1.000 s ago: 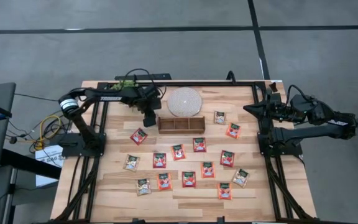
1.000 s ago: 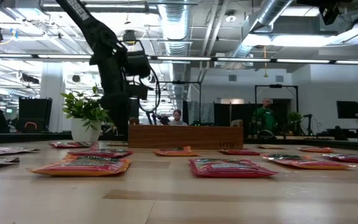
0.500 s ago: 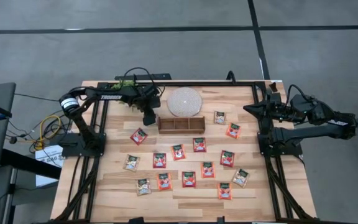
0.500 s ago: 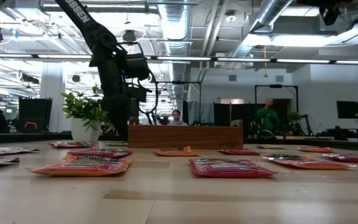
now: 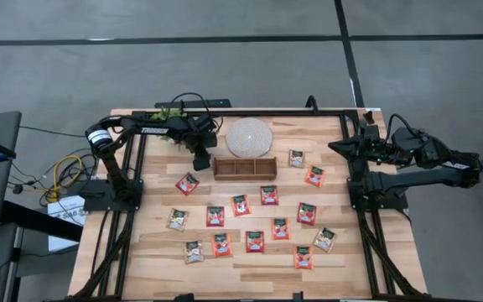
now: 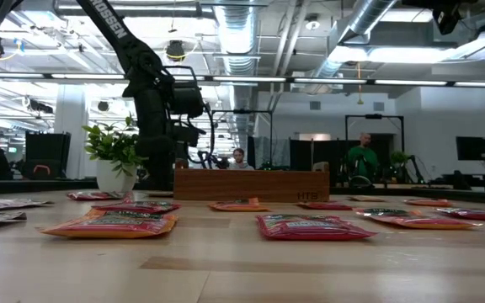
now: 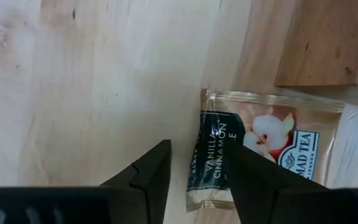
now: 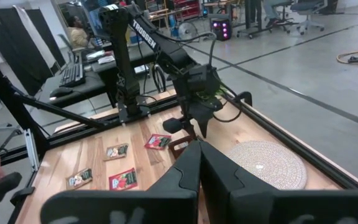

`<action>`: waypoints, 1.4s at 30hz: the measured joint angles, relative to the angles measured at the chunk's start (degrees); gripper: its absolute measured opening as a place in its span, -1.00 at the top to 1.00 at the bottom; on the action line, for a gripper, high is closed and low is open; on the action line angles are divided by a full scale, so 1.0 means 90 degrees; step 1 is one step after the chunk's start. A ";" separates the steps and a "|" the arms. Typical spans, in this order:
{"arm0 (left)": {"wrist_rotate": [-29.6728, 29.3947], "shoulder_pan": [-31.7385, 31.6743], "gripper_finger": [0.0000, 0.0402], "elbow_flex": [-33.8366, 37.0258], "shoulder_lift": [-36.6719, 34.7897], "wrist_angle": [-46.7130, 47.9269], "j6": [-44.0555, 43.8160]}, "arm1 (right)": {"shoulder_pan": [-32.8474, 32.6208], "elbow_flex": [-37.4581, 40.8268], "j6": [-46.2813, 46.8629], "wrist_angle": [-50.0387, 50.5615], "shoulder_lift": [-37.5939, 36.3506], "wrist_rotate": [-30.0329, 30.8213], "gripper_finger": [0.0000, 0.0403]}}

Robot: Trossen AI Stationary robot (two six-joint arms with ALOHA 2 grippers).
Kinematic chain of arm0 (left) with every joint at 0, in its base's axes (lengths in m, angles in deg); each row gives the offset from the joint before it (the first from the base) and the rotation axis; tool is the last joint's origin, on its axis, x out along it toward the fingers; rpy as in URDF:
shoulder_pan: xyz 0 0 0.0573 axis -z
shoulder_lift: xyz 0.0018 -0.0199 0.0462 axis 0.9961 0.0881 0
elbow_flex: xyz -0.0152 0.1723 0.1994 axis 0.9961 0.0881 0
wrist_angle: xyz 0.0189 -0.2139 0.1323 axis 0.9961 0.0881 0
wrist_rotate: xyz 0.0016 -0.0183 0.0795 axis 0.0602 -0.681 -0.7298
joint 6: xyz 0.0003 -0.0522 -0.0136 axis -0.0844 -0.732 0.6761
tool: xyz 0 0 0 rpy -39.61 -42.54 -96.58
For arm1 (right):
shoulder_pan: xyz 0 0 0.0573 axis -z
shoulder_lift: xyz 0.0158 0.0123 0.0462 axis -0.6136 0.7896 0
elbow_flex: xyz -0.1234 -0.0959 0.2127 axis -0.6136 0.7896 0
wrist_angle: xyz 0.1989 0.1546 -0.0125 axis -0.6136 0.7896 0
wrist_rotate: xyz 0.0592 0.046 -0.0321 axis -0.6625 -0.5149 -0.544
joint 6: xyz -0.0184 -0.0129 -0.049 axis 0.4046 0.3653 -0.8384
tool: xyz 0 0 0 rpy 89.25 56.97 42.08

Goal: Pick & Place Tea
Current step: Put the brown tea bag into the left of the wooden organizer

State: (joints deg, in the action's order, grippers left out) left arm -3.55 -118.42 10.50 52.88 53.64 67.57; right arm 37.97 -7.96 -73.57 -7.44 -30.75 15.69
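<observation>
Several flat square tea sachets, mostly red-orange [image 5: 240,205], a few pale beige [image 5: 177,219], lie flat across the wooden table. My left gripper [image 5: 201,161] hangs low at the left end of the brown wooden tray [image 5: 244,168], pointing down and open. In the left wrist view its fingertips [image 7: 199,149] stand either side of one edge of a beige sachet [image 7: 272,140] that lies flat against the tray's end [image 7: 328,43]. My right gripper [image 5: 335,148] waits at the table's right edge, shut [image 8: 199,146]. My left gripper comes from above over the beige sachet's near edge [image 7: 197,180], one finger [image 7: 253,180] over the sachet and the other [image 7: 145,180] over bare wood. Whether either finger touches the sachet I cannot tell. The sachet lies flat on the table.
A round white disc [image 5: 250,138] lies just beyond the tray toward the far edge. Black frame rails [image 5: 350,180] run along the table's left and right sides. Bare wood [image 5: 153,172] lies left of the tray. In the low view, people and a potted plant [image 6: 116,151] show beyond the table.
My left gripper has sunk a little toward the table beside the tray's left end, and its arm has shifted slightly toward the right. The sachets and my right arm have stayed put.
</observation>
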 joint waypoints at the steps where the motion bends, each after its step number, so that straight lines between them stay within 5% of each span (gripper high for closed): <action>1: 0.0000 -0.0002 0.35 0.0000 0.0004 0.0017 -0.0026 | 0.0000 0.0000 -0.0002 0.0000 0.0000 -0.0002 1.00; 15: -0.0080 0.0005 0.95 0.0019 -0.0044 0.0177 -0.0146 | 0.0001 0.0000 -0.0002 0.0000 0.0001 -0.0002 1.00; 30: -0.0761 0.0000 0.99 -0.0524 -0.0423 0.1078 -0.0056 | 0.0000 0.0000 -0.0004 0.0005 0.0002 -0.0002 1.00; 42: -0.1148 0.0551 0.99 -0.1033 -0.1615 0.1598 -0.0738 | 0.0000 0.0000 -0.0007 0.0316 0.0000 0.0007 1.00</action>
State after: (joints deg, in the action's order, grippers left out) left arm -13.88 -113.46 1.21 38.34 68.02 60.92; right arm 37.97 -7.96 -73.62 -4.59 -30.75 15.75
